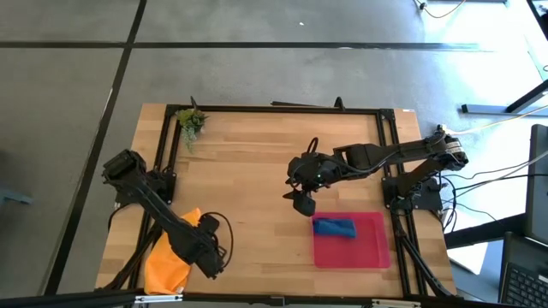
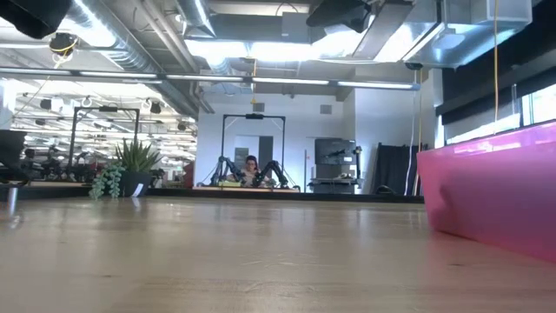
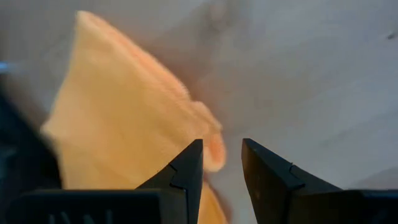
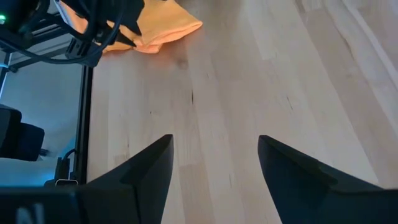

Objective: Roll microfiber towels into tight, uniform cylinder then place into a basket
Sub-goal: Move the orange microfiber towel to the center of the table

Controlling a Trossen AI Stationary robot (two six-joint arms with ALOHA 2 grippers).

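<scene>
Halfway through: blue towel [image 1: 334, 228], rolled, lying in red basket [image 1: 370, 253] at table's near right. Orange towel [image 1: 167, 261] unrolled, rumpled at near left edge beneath left gripper [image 3: 221, 163], fingers slightly parted, nothing held. Right gripper [image 4: 214, 163] partly open, empty, hovering just beyond basket's far-left corner.

high: overhead, straight down | low: tabletop level | wrists: close, both see orange towel [image 3: 124, 118]

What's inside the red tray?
A rolled blue towel lies inside the red tray, near its far left corner. The rest of the tray floor looks bare. Whatever sits under the towel is covered.
</scene>
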